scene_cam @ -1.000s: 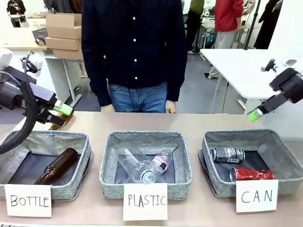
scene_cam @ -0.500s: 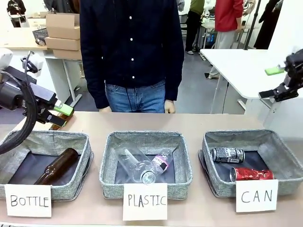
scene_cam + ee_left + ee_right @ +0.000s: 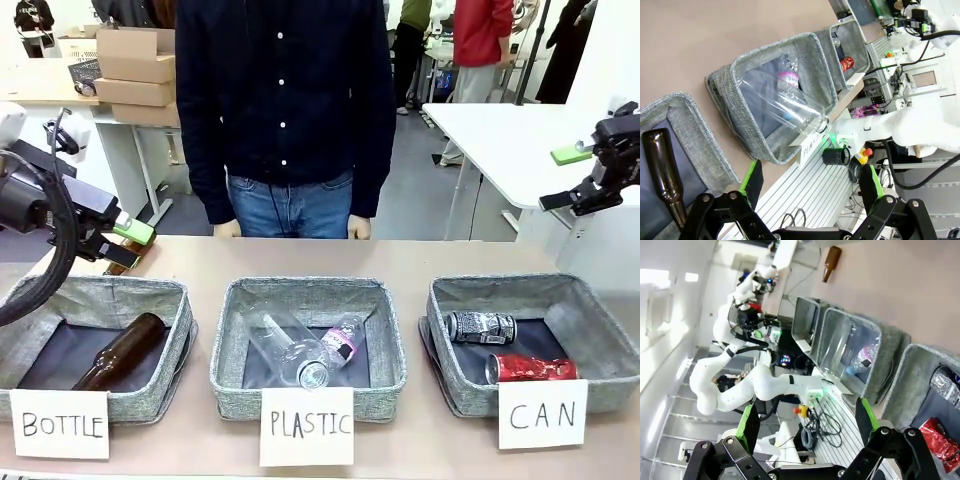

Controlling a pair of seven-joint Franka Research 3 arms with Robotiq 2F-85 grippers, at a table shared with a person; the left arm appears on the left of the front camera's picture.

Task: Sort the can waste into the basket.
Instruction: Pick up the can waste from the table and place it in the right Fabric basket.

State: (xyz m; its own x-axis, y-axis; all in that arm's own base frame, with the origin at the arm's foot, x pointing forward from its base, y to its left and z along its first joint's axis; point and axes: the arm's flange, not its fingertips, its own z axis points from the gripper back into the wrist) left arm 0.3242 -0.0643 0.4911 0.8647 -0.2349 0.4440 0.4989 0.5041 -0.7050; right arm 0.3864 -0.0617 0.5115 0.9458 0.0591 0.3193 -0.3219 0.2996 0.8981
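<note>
Two cans lie on their sides in the grey basket (image 3: 530, 286) behind the white "CAN" card (image 3: 543, 413): a black-and-silver can (image 3: 481, 326) at the back and a red can (image 3: 530, 368) in front. My right gripper (image 3: 569, 176) hangs open and empty, high above the basket's far right corner. The right wrist view looks down on it with the gripper (image 3: 806, 424) open, the red can (image 3: 940, 438), the patterned can (image 3: 947, 382) and the basket wall (image 3: 907, 390). My left gripper (image 3: 126, 243) is open over the far edge of the "BOTTLE" basket; its left wrist view shows the gripper (image 3: 811, 180) empty.
The middle "PLASTIC" basket (image 3: 308, 290) holds clear bottles (image 3: 300, 350). The left "BOTTLE" basket (image 3: 95, 290) holds a brown bottle (image 3: 120, 352). Another brown bottle (image 3: 831, 262) lies on the bare table. A person (image 3: 285, 110) stands at the far edge, hands down.
My right gripper has risen from just above the CAN basket's far right corner and turned, then settled higher. The left arm, the cans and the baskets have not moved.
</note>
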